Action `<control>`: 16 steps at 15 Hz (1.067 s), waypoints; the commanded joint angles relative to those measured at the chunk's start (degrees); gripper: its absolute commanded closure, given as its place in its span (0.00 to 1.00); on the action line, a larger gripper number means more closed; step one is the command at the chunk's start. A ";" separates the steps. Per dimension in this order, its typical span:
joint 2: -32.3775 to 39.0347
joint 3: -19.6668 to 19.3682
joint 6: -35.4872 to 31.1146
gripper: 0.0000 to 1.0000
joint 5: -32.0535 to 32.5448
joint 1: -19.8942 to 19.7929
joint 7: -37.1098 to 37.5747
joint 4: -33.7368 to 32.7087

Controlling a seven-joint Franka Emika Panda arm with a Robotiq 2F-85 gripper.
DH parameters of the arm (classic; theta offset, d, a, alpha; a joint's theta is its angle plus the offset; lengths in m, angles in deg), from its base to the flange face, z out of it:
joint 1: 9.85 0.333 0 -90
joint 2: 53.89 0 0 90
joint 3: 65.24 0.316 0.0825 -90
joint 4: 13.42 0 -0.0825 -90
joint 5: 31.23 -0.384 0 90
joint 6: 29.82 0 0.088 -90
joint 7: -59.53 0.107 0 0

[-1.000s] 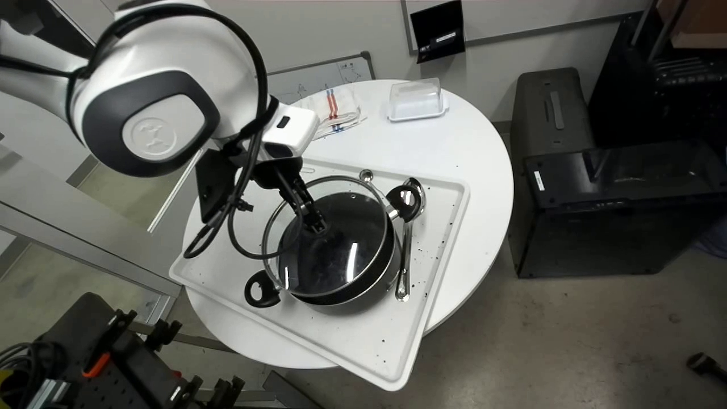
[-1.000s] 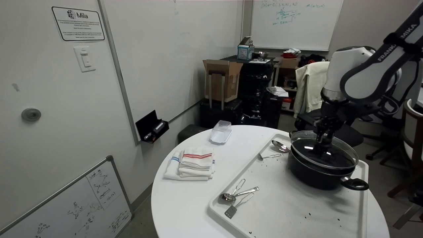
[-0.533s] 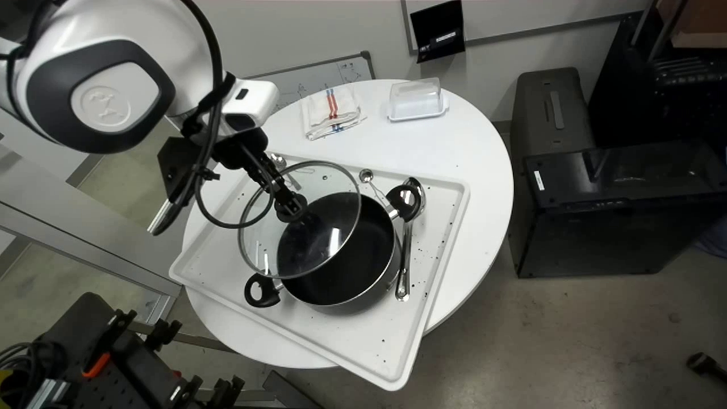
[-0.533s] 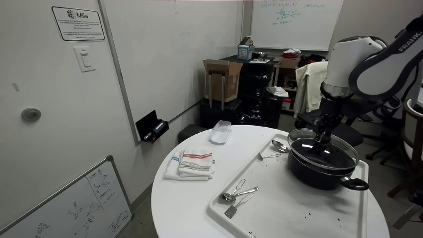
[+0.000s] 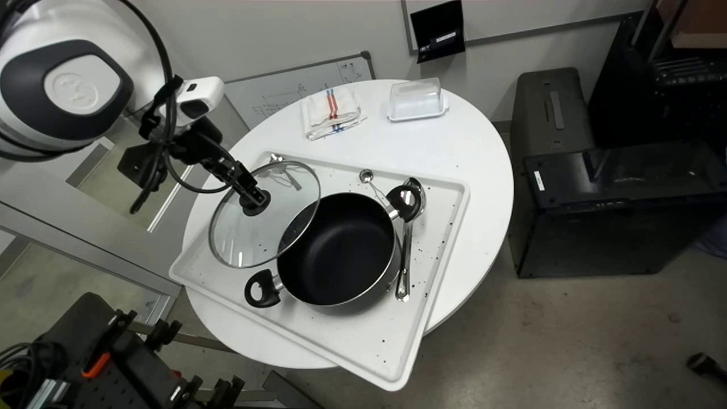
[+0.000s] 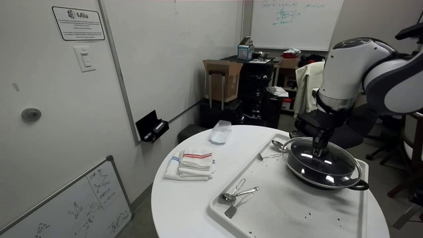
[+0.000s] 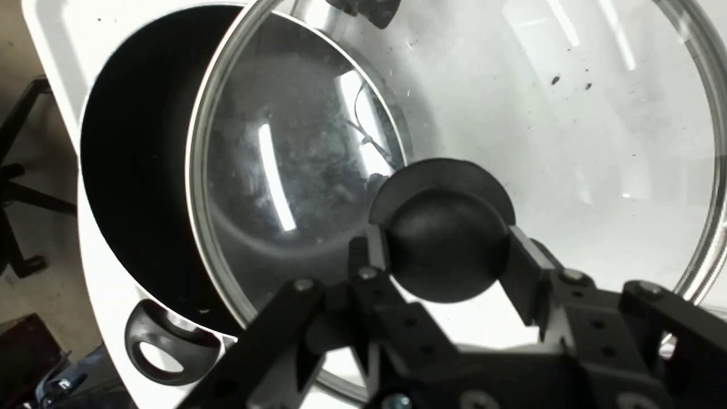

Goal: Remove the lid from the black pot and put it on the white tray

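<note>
The see-through glass lid (image 5: 241, 238) hangs from my gripper (image 5: 258, 199), beside the black pot (image 5: 346, 244) and partly overlapping it in view. In the wrist view my gripper (image 7: 448, 250) is shut on the lid's dark knob (image 7: 446, 244), with one finger on each side. In an exterior view the lid (image 6: 304, 162) lies across the pot in the line of sight. I cannot tell whether the rim touches the pot. The pot's dark inside shows in the wrist view (image 7: 142, 170). The pot stands on the white tray (image 5: 352, 341), which also shows in the wrist view (image 7: 54, 34).
A long spoon (image 5: 404, 255) and a small one (image 5: 367, 177) lie by the pot. Small utensils (image 6: 231, 198) lie in a tray corner. Folded towels (image 6: 196, 163) and a clear-lidded box (image 5: 417, 102) stand on the round table (image 5: 483, 147). Pot handles (image 5: 262, 288) stick out.
My gripper has carried the lid sideways off the pot, toward the left in an exterior view. The pot's opening is now mostly uncovered there. Pot and tray have not moved.
</note>
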 commanded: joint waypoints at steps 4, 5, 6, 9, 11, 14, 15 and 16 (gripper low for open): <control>-1.28 1.61 0.31 0.75 7.90 5.27 3.54 1.63; -0.96 2.08 0.03 0.75 8.54 5.84 3.79 1.63; -0.66 2.62 -0.38 0.75 8.93 6.22 3.78 1.63; 1.05 4.42 -2.40 0.75 8.10 6.57 3.16 1.22; 2.70 5.17 -4.10 0.75 7.47 6.55 2.45 0.72; 5.86 5.45 -6.98 0.75 6.27 6.56 1.50 -0.24; 7.13 5.24 -8.18 0.75 6.00 6.69 1.18 -0.63; 8.48 4.82 -9.36 0.75 5.94 7.01 0.90 -1.06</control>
